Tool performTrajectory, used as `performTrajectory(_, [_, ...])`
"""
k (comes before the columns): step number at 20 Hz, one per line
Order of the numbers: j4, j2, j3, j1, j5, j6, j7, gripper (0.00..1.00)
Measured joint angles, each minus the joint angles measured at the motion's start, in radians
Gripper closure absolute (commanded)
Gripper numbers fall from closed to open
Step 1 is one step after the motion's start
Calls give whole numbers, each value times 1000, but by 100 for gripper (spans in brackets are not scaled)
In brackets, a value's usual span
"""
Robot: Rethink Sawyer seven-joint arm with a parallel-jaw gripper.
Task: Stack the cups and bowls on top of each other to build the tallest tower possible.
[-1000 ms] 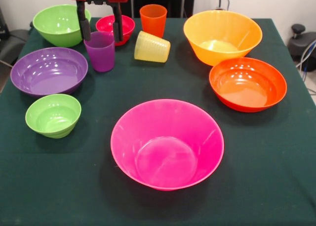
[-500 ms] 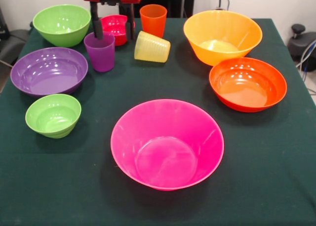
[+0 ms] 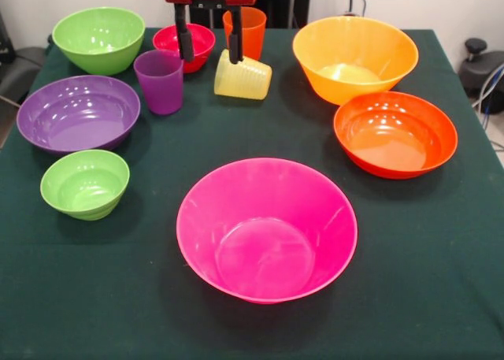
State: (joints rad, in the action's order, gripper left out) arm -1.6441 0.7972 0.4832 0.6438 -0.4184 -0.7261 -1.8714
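My gripper (image 3: 209, 56) hangs open at the back of the table, its two black fingers (image 3: 184, 41) apart and empty, between the small red bowl (image 3: 183, 41) and the orange cup (image 3: 245, 31). The right finger is just above the yellow cup (image 3: 242, 76), which lies on its side. The purple cup (image 3: 160, 81) stands upright to the left. The large pink bowl (image 3: 266, 228) sits alone at the front centre. Purple bowl (image 3: 77, 113), small green bowl (image 3: 84, 183), medium green bowl (image 3: 98, 38), yellow-orange bowl (image 3: 354, 57) and orange-red bowl (image 3: 394, 133) sit apart. Nothing is stacked.
The dark green tablecloth (image 3: 118, 281) covers the table. A dark object with cables (image 3: 480, 68) stands off the table's right edge.
My gripper has moved right, from around the purple cup to over the gap between the red bowl and the yellow cup. It stays open. No cup or bowl has moved.
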Motion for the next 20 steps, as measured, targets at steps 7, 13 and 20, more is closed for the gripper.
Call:
performTrajectory(7, [1, -18, -7, 0, 0, 13, 0, 0])
performTrajectory(13, [1, -20, -14, 0, 0, 13, 0, 0])
performTrajectory(20, [1, -18, -28, 5, 1, 13, 0, 0])
